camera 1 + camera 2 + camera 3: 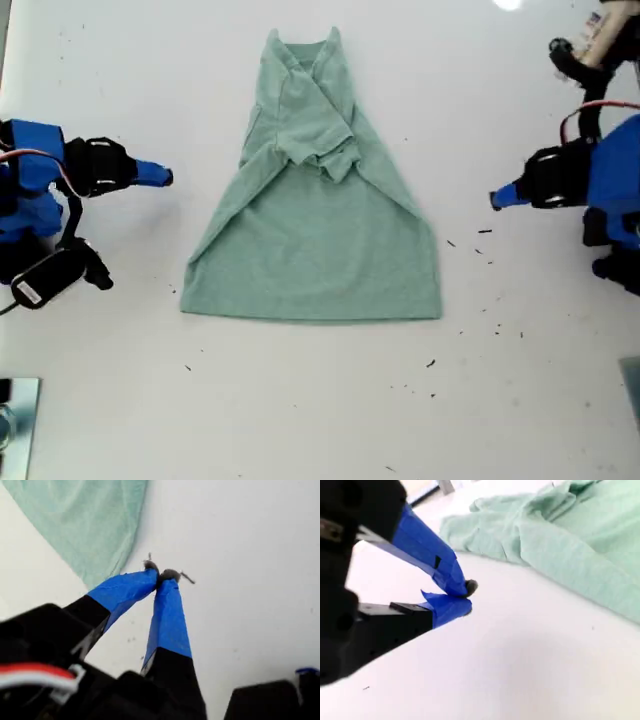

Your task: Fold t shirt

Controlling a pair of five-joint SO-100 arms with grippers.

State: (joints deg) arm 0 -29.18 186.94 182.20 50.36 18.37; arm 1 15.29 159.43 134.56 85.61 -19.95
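Sage t shirt flat mid-table, sleeves folded in, long axis running collar to hem up the exterior view; first gripper and second gripper both pinched closed, empty, flanking it, neither clearly nearer.

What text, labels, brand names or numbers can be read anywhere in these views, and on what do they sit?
No readable text in any view.
The t shirt is plain, with no print or visible tag.
A white sticker on the black part at the exterior view's left edge may carry print, but it is too small and blurred to read.
The blue tape on my first claw and my second claw is unmarked.
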